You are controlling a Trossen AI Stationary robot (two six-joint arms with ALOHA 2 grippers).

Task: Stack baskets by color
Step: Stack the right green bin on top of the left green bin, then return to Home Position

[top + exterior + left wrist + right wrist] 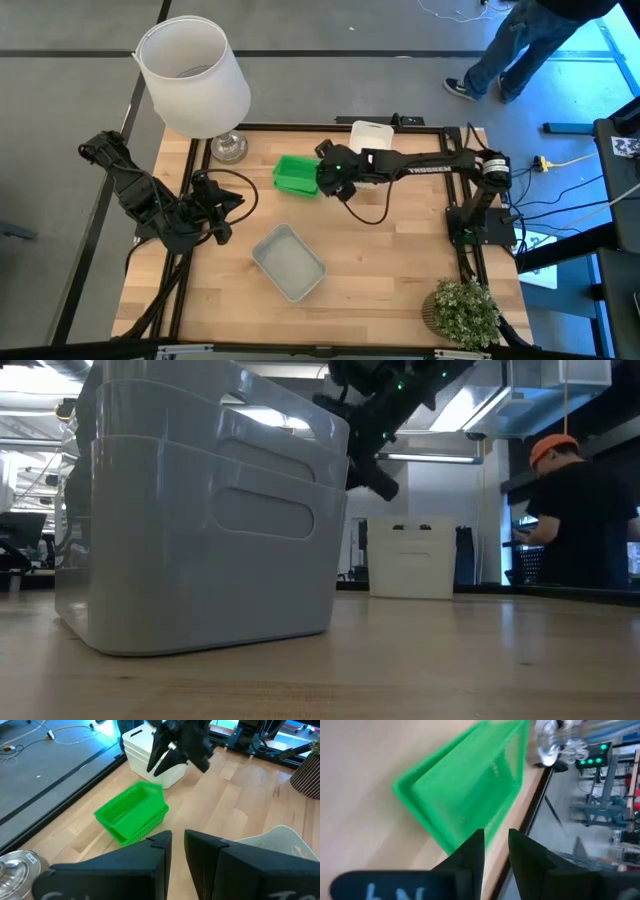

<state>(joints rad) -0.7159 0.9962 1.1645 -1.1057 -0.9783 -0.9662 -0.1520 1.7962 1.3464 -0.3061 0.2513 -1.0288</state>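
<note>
The green baskets [296,174], nested, are sitting toward twelve o'clock on the table [400,270]. The right gripper [330,178] is hovering at their three o'clock edge, fingers slightly apart, gripping nothing. They look light, stiff and slippery, so pinching the rim seems best. The left gripper [178,851] is waiting at nine o'clock, narrowly parted.

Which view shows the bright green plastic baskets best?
The left wrist view: the bright green plastic baskets show whole, nested. The high view shows them partly under the right gripper; the right wrist view blurs them; the low view misses them.
</note>
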